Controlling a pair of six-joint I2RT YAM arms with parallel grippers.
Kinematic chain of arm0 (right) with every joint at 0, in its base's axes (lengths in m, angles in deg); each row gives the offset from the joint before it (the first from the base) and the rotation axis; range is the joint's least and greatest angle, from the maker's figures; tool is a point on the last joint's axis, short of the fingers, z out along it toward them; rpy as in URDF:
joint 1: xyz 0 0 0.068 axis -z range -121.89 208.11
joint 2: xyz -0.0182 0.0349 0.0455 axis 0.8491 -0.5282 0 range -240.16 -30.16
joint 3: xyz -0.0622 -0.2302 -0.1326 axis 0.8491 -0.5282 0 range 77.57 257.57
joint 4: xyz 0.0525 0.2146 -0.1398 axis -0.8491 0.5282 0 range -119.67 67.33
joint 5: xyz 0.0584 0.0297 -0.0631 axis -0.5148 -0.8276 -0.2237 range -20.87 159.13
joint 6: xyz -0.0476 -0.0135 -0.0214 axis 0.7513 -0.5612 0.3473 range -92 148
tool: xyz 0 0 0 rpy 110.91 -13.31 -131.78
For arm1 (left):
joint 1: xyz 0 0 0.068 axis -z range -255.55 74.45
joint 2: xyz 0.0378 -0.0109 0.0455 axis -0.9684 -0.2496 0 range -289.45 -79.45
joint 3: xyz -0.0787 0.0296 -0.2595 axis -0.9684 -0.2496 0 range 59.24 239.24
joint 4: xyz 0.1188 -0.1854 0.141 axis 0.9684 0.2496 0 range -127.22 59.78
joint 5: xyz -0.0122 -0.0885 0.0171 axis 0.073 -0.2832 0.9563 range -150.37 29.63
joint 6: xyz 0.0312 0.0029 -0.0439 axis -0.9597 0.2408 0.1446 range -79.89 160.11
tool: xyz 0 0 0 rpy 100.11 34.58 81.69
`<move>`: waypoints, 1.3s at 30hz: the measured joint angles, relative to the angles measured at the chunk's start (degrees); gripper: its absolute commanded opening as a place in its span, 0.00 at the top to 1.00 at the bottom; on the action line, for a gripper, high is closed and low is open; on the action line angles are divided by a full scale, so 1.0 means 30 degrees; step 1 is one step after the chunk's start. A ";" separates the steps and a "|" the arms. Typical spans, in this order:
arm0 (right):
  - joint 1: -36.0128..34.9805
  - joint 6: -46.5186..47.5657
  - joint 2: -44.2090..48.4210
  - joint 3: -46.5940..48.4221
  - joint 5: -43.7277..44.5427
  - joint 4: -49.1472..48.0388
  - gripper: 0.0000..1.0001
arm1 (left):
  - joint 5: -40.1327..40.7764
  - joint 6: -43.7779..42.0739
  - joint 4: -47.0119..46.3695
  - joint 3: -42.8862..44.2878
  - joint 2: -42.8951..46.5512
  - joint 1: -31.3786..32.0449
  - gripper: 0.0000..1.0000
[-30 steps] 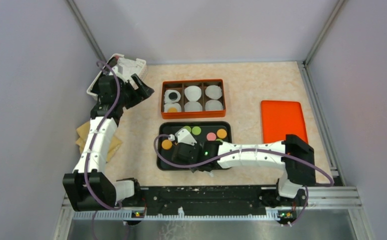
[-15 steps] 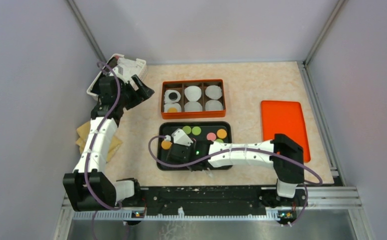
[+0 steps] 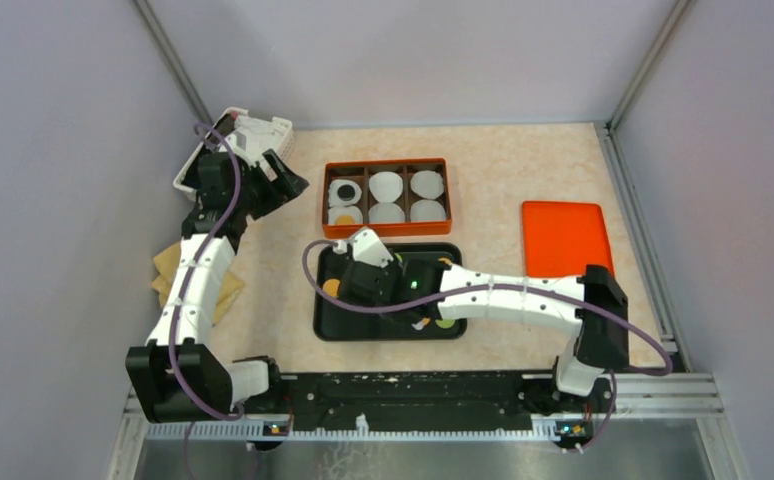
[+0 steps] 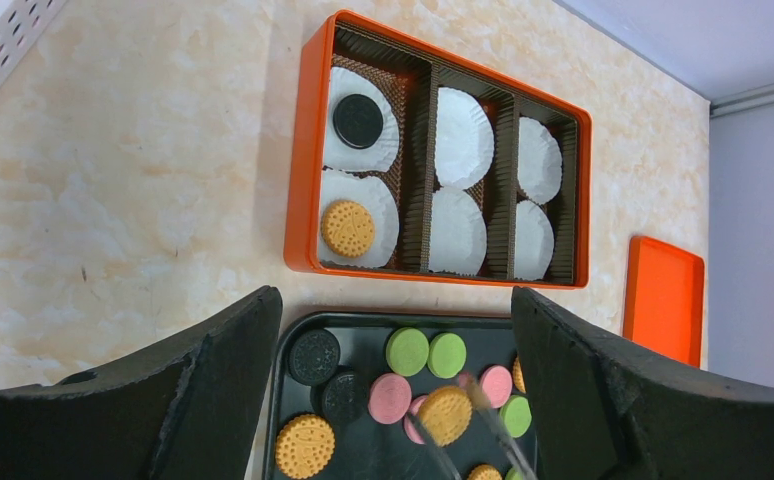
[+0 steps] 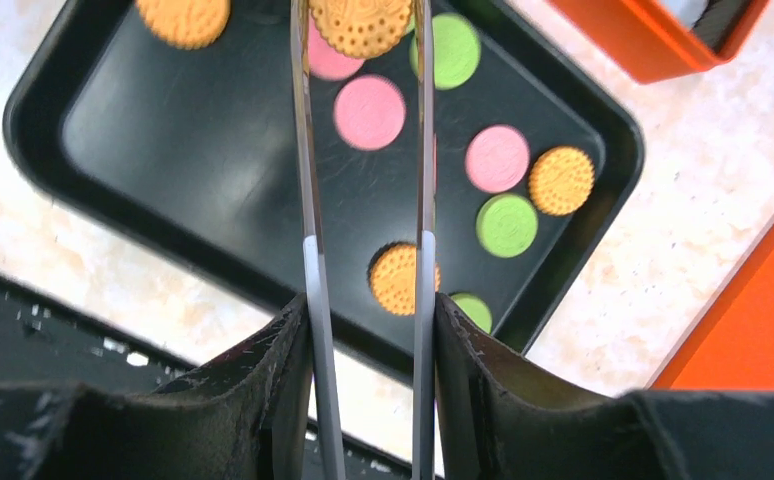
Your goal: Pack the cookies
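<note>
The right tool [image 5: 363,45] is clamped on an orange cookie [image 5: 361,20], its two long thin fingers [image 5: 310,200] pressing the disc's rim from either side. That cookie hangs over the left part of the black tray [image 5: 83,150], overlapping a pink one in the wrist view. It looks larger than the discs lying below it. It does not touch the tray. The loose cookies [image 5: 368,112] lie flat on the tray in orange, pink and green. The left wrist view also shows two black ones near the tray's far-left corner.

Just past the tray's far edge sits the orange box [image 4: 303,150], with three compartments side by side holding white paper liners [image 4: 461,125]. In its left compartment a black cookie [image 4: 358,120] rests in the far liner and a packed orange cookie [image 4: 348,228] in the near liner.

The left tool [image 4: 391,297] hovers above the bench [image 4: 143,180] to the left of the box, its jaws spread wide apart and gripping nothing. A white basket [image 3: 253,130] stands at the bench's far-left corner. An orange lid [image 3: 563,240] lies flat on the right side, well apart from the tray.
</note>
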 measured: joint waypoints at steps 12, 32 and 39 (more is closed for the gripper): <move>0.6244 0.3402 -0.0605 0.2688 -0.0138 -0.2091 1.00 | -0.0066 0.0000 -0.0007 0.0015 -0.0044 0.0000 0.10; 1.0156 0.6091 -0.7053 0.6637 -0.2616 -0.4153 1.00 | -0.0066 -0.0015 -0.0342 0.0015 -0.1027 0.0000 0.10; 1.0200 0.6484 -0.8699 0.8881 -0.2965 -0.3832 0.96 | -0.0058 -0.0073 -0.0437 0.0015 -0.1151 0.0000 0.09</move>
